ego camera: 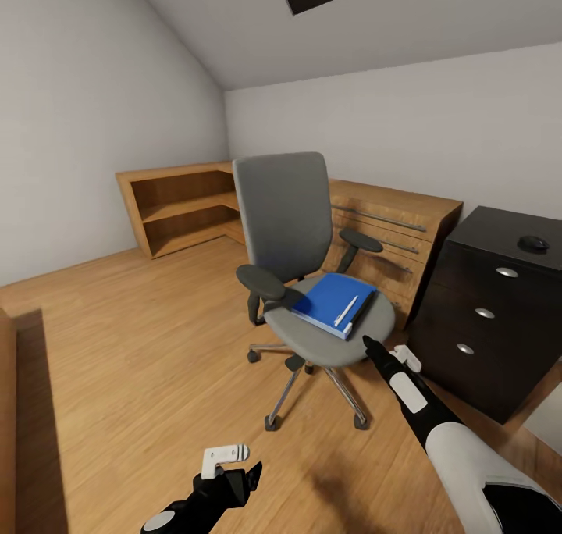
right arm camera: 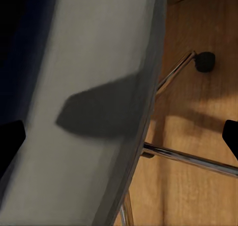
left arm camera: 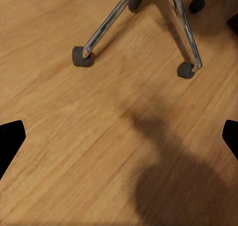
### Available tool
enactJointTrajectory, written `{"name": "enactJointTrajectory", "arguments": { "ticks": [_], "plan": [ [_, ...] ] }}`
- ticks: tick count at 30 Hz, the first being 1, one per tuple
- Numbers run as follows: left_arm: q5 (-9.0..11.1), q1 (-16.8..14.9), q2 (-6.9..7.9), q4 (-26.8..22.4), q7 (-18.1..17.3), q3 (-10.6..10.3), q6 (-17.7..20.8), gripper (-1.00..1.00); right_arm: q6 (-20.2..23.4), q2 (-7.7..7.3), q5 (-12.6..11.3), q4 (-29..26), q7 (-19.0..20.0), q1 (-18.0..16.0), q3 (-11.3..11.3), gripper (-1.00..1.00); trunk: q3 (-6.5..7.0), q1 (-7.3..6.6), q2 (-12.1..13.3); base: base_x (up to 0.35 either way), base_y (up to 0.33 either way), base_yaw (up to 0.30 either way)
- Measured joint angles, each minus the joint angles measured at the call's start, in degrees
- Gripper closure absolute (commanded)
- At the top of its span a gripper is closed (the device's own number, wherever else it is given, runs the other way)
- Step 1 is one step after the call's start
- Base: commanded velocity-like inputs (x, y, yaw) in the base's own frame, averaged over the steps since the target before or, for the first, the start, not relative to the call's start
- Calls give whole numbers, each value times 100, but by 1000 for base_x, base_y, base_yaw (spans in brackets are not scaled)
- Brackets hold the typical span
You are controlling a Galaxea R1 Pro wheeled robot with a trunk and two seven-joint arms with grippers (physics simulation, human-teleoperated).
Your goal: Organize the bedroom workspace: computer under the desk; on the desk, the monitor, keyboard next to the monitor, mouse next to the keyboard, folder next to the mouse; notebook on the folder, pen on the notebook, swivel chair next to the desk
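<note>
An attic bedroom with pale walls, a sloping ceiling and a warm wooden plank floor [ego camera: 117, 347] opens ahead; along the far walls run a low wooden shelf unit [ego camera: 176, 206] and a wooden dresser with bar handles [ego camera: 398, 233]. In the middle stands the grey-upholstered swivel chair with black armrests and a chrome star base on castors [ego camera: 300, 253], turned a little to the right arm's side; on its seat lies the flat bright blue rectangular folder [ego camera: 332, 304], and on the folder rests the thin white stick-like pen [ego camera: 346, 311]; whether a notebook lies there too cannot be told. To the right stands the glossy black desk's drawer unit with round silver knobs [ego camera: 488, 323], just beside the dresser; on its top sits the small black rounded mouse [ego camera: 533, 243].

The right gripper [ego camera: 375, 350], on its white and black arm, reaches to the front edge of the chair seat near the folder; its wrist view looks along the grey seat rim [right arm camera: 99, 112] with the chrome legs and a castor below, the two black fingertips wide apart at the frame's sides, so it is released and holds nothing. The left gripper [ego camera: 248, 475] hangs low over the bare floor, well apart from the chair; its wrist view shows planks and two castored chrome legs [left arm camera: 106, 23], the fingertips likewise spread, empty.
</note>
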Motion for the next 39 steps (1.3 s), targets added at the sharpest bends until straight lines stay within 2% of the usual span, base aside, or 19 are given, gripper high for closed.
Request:
{"name": "enactJointTrajectory", "arguments": {
  "ticks": [11, 33, 39],
  "plan": [
    [0, 1, 0, -1, 0, 2, 0, -100, 1, 5, 22, -16, 8, -5, -17, -100, 1, -3, -2, 33, 0, 138],
    [0, 0, 0, 0, 8, 1, 0, -100, 2, -8, 16, -30, 13, -4, -8, -100, 1, -4, -1, 215, 1, 6],
    [0, 1, 0, -2, 1, 2, 1, -100, 1, -16, 42, -36, 2, -4, -36, -100, 1, -4, -1, 241, 129, 0]
  ]
}}
